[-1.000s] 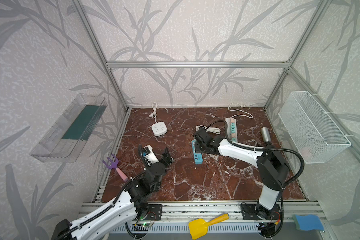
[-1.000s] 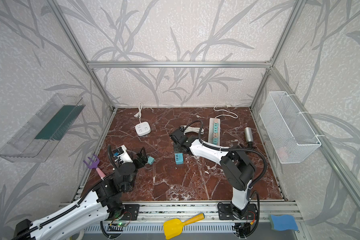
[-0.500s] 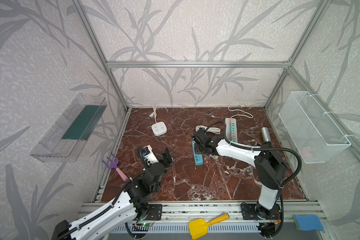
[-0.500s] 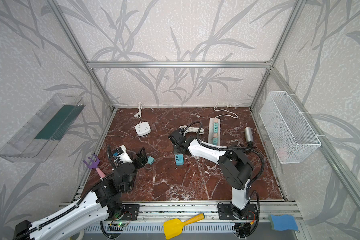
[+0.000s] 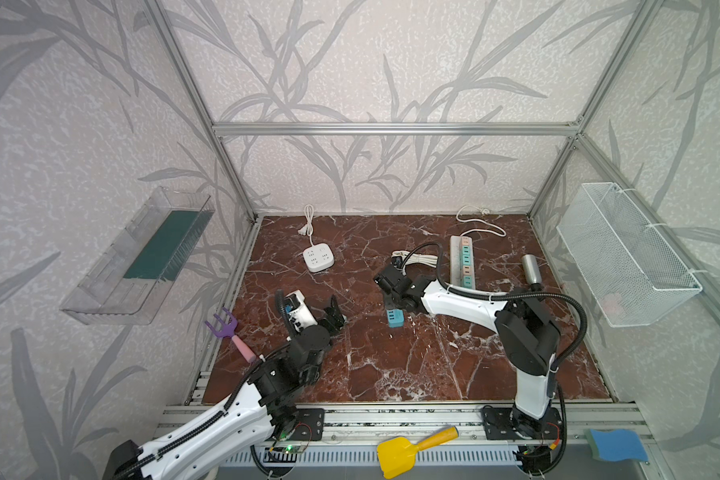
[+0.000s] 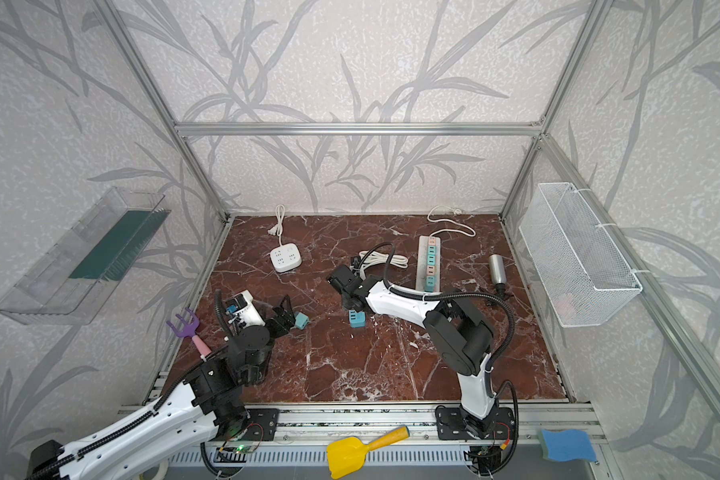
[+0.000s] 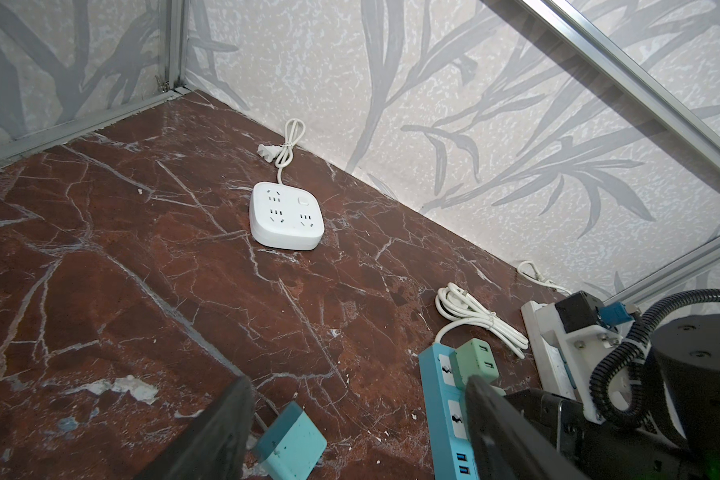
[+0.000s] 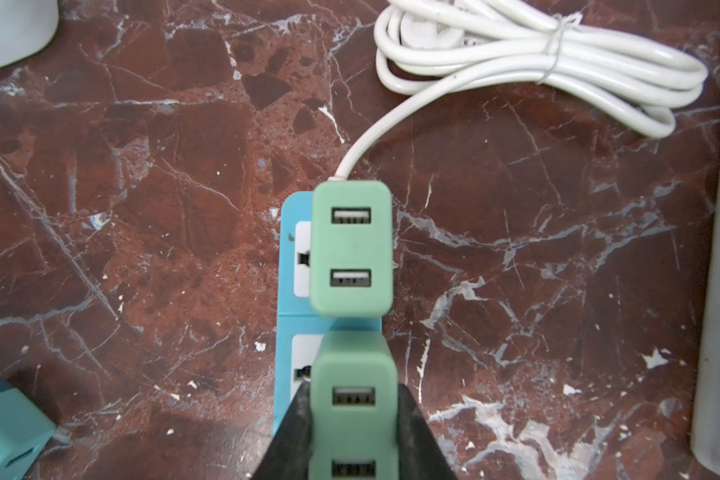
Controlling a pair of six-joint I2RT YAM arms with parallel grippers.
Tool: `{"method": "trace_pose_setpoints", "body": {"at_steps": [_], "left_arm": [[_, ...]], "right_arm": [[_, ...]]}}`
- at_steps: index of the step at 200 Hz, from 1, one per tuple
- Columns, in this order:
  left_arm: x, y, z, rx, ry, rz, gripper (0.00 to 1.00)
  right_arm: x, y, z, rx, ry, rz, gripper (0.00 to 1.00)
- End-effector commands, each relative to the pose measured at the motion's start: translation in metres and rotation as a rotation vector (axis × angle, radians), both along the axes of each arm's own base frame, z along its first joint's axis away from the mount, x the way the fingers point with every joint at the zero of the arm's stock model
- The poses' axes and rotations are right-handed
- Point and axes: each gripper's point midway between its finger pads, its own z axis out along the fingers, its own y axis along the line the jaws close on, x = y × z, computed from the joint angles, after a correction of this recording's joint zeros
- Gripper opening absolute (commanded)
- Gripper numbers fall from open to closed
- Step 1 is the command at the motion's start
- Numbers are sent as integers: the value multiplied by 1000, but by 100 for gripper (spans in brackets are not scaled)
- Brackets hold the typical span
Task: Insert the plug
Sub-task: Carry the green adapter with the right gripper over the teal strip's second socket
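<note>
My right gripper (image 8: 353, 419) is shut on a green plug (image 8: 352, 365) with two USB ports. It holds the plug over the second socket of the blue power strip (image 8: 287, 332); its pins are hidden. A matching green plug (image 8: 351, 247) sits in the strip's far socket. In both top views this gripper (image 5: 395, 297) (image 6: 352, 300) covers most of the strip (image 5: 395, 319) (image 6: 357, 320). My left gripper (image 7: 356, 386) (image 6: 285, 316) stands open and raised at the front left. A teal plug (image 7: 289, 442) (image 6: 301, 320) lies on the floor below its fingers.
A white square socket block (image 5: 318, 258) and a coiled white cable (image 5: 418, 259) lie further back. A long pastel power strip (image 5: 462, 262) and a silver cylinder (image 5: 531, 268) are at the right. A purple rake (image 5: 225, 328) lies by the left rail.
My right gripper has shifted slightly left and nearer along the blue strip with the green plug in it, covering more of the strip. The left arm has hardly moved.
</note>
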Motion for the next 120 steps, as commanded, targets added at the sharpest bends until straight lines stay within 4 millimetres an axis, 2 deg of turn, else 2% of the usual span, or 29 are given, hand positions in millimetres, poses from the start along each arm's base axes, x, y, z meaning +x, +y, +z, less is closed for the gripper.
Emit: {"method": "trace_pose_setpoints", "body": {"at_steps": [1, 26, 39, 75, 99, 120], "left_arm": [[-1, 8, -3, 13, 3, 34, 81], [-1, 8, -2, 15, 1, 37, 81], [-1, 8, -1, 16, 1, 36, 81], [-2, 10, 4, 8, -10, 37, 81], [-3, 12, 7, 6, -13, 43, 81], [-3, 12, 10, 1, -16, 45, 81]], "right_arm": [[-31, -34, -72, -172, 184, -18, 0], [-20, -28, -58, -174, 151, 32, 0], [-15, -19, -45, -155, 134, 83, 22], [-7, 6, 10, -44, 66, 166, 57], [-2, 9, 50, -8, 2, 195, 66], [2, 4, 68, 19, -54, 201, 67]]}}
